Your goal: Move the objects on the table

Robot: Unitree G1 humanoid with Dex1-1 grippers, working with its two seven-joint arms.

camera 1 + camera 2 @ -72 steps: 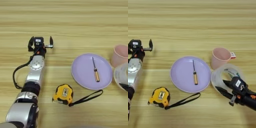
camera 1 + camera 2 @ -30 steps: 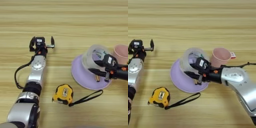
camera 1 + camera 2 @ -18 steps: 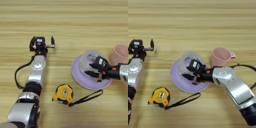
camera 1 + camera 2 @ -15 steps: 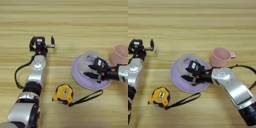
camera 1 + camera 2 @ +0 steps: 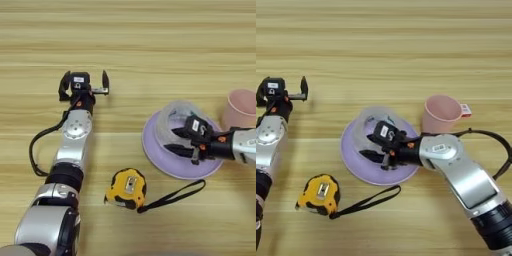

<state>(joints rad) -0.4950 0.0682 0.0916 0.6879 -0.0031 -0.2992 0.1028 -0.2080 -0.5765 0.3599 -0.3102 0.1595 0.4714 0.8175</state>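
Since the earliest frame the roll of tape (image 5: 372,131) has come off the table's right side and now sits on the lavender plate (image 5: 353,165), where a screwdriver lay bare before — the tool is now hidden under the roll and gripper. In the last half second little has changed; the roll has shifted a touch left over the plate.

The right gripper (image 5: 376,146) reaches in from the right, forearm low and nearly level over the plate's right rim, fingers pointing left. One finger lies inside the roll and one below it outside, so they seem to pinch the roll's near wall, though the translucent plastic blurs the contact.

Just behind the right forearm stands the pink cup (image 5: 440,113), upright on the table (image 5: 150,45), beside the plate's right edge. Near and left of the gripper lies the tape measure (image 5: 127,187), its black strap trailing toward the plate.

The left gripper (image 5: 83,85) rests well away on the wood — fingers spread wide, holding nothing, unmoved.
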